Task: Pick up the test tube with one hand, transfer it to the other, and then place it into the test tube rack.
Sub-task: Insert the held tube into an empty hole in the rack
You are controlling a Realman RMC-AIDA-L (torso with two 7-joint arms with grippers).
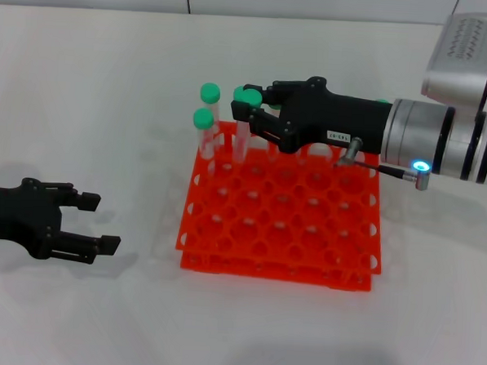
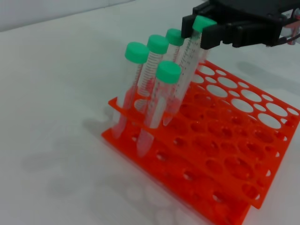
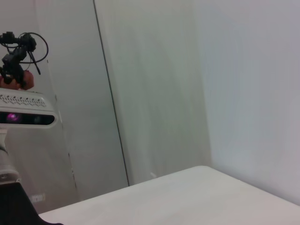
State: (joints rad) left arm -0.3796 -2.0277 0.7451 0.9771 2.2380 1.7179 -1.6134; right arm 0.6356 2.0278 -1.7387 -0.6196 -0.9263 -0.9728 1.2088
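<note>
While your right gripper [image 1: 251,109] clamps the test tube [image 2: 187,70] over the test tube rack [image 1: 282,225], a tilted tube below it may jam; your left gripper [image 1: 90,223] waits apart.

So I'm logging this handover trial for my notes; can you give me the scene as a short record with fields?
stage: placing the tube into the rack
right pincer: over the rack's far left corner, shut on the test tube just under its green cap
test tube: leaning, lower end down in the rack
left pincer: open, empty, low over the table left of the rack
test tube rack: orange-red, four other green-capped tubes in the same corner
</note>
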